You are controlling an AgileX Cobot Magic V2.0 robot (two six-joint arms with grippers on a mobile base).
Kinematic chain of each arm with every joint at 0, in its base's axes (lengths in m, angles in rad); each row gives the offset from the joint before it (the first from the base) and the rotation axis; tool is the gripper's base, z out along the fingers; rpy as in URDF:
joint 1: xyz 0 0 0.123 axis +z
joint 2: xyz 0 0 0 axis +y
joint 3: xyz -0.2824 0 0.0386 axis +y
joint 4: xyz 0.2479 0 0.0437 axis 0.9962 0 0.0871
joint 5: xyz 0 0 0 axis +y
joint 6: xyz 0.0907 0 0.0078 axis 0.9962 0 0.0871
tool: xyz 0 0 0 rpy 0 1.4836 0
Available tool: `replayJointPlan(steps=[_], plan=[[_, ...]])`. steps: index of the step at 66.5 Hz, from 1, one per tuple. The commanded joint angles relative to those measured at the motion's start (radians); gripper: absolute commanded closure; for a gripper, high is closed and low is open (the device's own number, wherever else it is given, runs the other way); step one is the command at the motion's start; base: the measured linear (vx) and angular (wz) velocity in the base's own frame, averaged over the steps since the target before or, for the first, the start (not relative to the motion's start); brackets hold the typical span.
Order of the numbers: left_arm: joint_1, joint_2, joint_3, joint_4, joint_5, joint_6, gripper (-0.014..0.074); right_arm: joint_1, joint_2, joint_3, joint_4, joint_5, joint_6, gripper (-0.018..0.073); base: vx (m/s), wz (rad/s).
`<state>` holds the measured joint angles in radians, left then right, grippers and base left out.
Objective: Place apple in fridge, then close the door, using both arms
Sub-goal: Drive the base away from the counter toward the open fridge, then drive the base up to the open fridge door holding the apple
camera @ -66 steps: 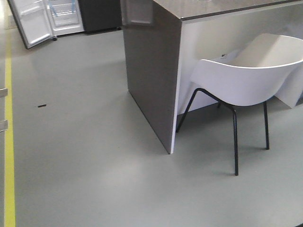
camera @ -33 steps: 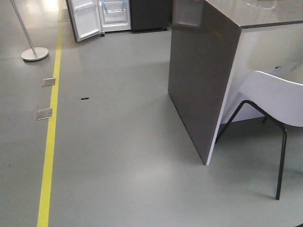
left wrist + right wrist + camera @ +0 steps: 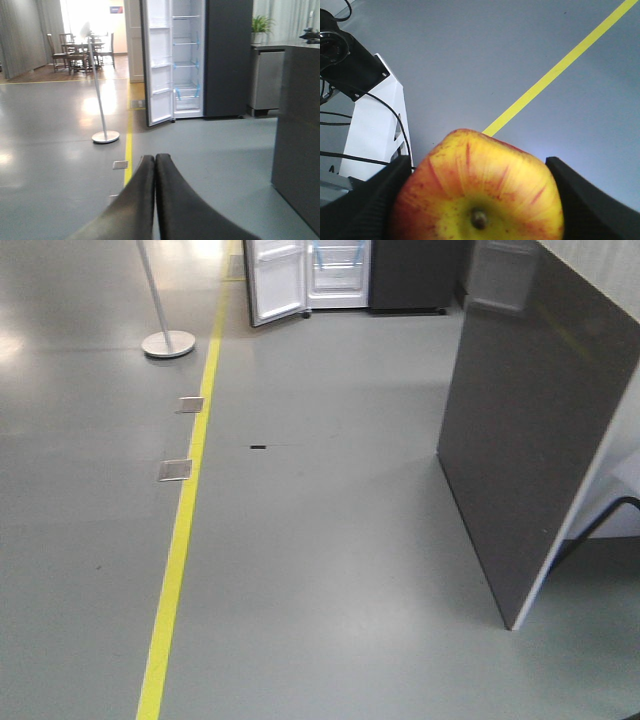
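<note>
Fridge (image 3: 227,55) stands upright far across the floor (image 3: 330,540), long axis vertical, white interior facing the robot. Door (image 3: 159,65) hangs open at its left. Left gripper (image 3: 155,162) points level toward the fridge, fingers pressed together, empty. Right gripper (image 3: 480,197) clamps the apple (image 3: 480,175), stem dimple facing back toward the wrist

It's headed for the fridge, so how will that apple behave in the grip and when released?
The apple looks round and smooth-skinned, so it would probably roll once released. The right gripper presses only its two sides, so the glossy skin might slip. It seems firm, though hard squeezing could bruise it.
</note>
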<state>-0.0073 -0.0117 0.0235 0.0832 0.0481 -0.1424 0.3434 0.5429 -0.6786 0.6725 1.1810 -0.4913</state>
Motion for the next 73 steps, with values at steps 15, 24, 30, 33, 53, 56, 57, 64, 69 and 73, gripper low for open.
replayJointPlan(steps=[15,24,30,33,53,56,57,64,69,73], plan=[[-0.002,-0.014,-0.017,-0.001,-0.079,-0.009,0.0603,0.001,0.005,-0.026,0.048,-0.038,-0.008,0.0368,0.13,0.25],[-0.002,-0.014,-0.017,-0.001,-0.079,-0.009,0.0603,0.001,0.005,-0.026,0.048,-0.038,-0.008,0.0368,0.15,0.17],[-0.002,-0.014,-0.017,-0.001,-0.079,-0.009,0.0603,0.001,0.005,-0.026,0.048,-0.038,-0.008,0.0368,0.16,0.16],[-0.002,-0.014,-0.017,-0.001,-0.079,-0.009,0.0603,0.001,0.005,-0.026,0.048,-0.038,-0.008,0.0368,0.16,0.15],[-0.002,-0.014,-0.017,-0.001,-0.079,-0.009,0.0603,0.001,0.005,-0.026,0.048,-0.038,-0.008,0.0368,0.17,0.11],[-0.002,-0.014,-0.017,-0.001,-0.079,-0.009,0.0603,0.001,0.005,-0.026,0.048,-0.038,-0.008,0.0368,0.19,0.03],[-0.002,-0.014,-0.017,-0.001,-0.079,-0.009,0.0603,0.001,0.005,-0.026,0.048,-0.038,-0.008,0.0368,0.19,0.02],[-0.002,-0.014,-0.017,-0.001,-0.079,-0.009,0.0603,0.001,0.005,-0.026,0.048,-0.038,-0.008,0.0368,0.19,-0.01],[-0.002,-0.014,-0.017,-0.001,-0.079,-0.009,0.0603,0.001,0.005,-0.026,0.048,-0.038,-0.008,0.0368,0.20,-0.04],[-0.002,-0.014,-0.017,-0.001,-0.079,-0.009,0.0603,0.001,0.005,-0.026,0.048,-0.038,-0.008,0.0368,0.21,-0.06]])
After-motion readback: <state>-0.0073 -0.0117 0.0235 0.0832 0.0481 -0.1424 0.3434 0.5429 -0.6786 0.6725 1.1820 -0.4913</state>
